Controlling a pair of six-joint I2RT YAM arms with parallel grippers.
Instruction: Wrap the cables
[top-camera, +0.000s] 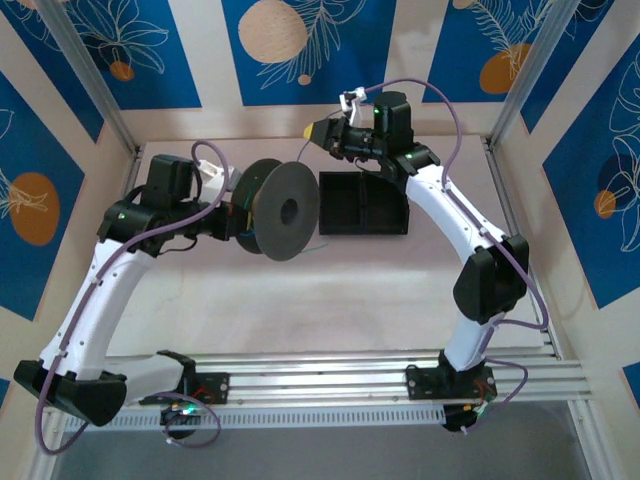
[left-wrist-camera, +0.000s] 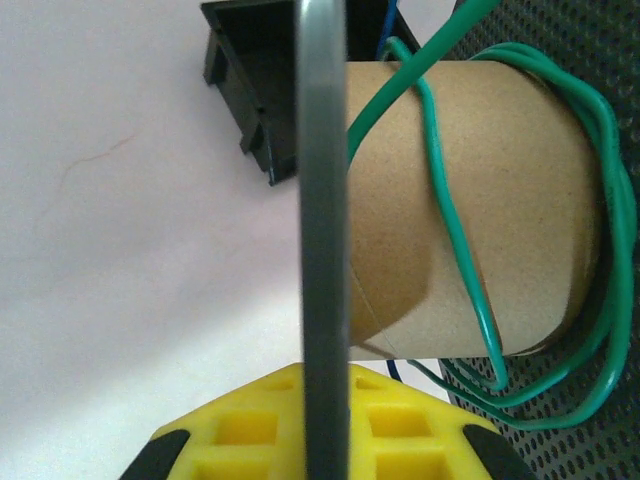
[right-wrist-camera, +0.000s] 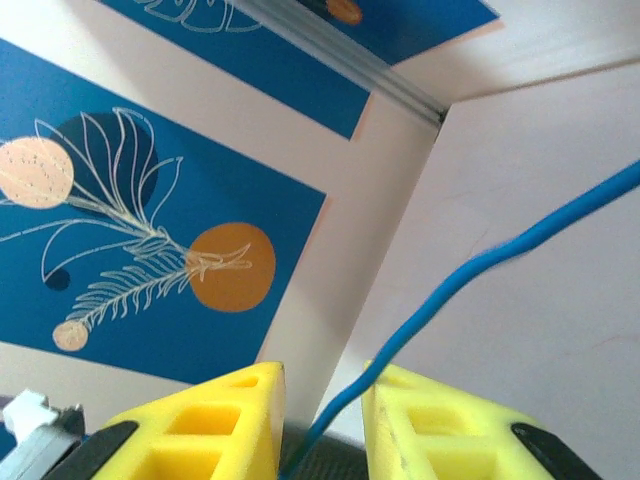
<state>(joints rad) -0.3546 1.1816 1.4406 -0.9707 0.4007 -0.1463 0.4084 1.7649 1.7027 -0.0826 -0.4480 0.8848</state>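
A spool (top-camera: 285, 210) with dark flanges and a brown cardboard core (left-wrist-camera: 520, 170) hangs above the table, left of the black tray (top-camera: 362, 203). My left gripper (left-wrist-camera: 325, 435) is shut on the edge of its near flange (left-wrist-camera: 325, 200), which runs between the yellow fingers. A green cable (left-wrist-camera: 455, 240) loops loosely round the core in several turns. My right gripper (right-wrist-camera: 322, 420) is raised near the back wall, behind the tray, and also appears from above (top-camera: 316, 131). Its jaws stand apart, and a blue cable (right-wrist-camera: 480, 265) runs loose through the gap, brushing the right finger (right-wrist-camera: 440, 430).
The tray (left-wrist-camera: 250, 80) lies just beyond the spool in the left wrist view. The spool's far flange (left-wrist-camera: 590, 440) is perforated. Blue-patterned walls and metal frame posts (top-camera: 90, 75) enclose the white table (top-camera: 330, 300). An aluminium rail (top-camera: 330, 385) carries both arm bases.
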